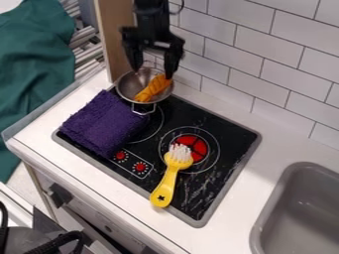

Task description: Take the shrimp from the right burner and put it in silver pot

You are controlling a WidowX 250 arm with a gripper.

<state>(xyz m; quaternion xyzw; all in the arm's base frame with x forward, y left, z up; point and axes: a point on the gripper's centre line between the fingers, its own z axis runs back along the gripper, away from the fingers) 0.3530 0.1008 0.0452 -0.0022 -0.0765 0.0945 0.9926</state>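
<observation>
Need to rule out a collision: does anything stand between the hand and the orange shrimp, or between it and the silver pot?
Nothing visible does. The hand hangs open over the silver pot, and the shrimp lies in that pot; the purple cloth is off to one side.

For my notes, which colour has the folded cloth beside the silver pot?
The cloth is dark purple, seen best in the camera view.

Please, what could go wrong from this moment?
The open end effector hangs low at the silver pot, one fingertip close to the shrimp; lifting might drag the shrimp out or tip the pot.

The yellow brush's bristles lie over the red burner; if heated, they could melt.
</observation>
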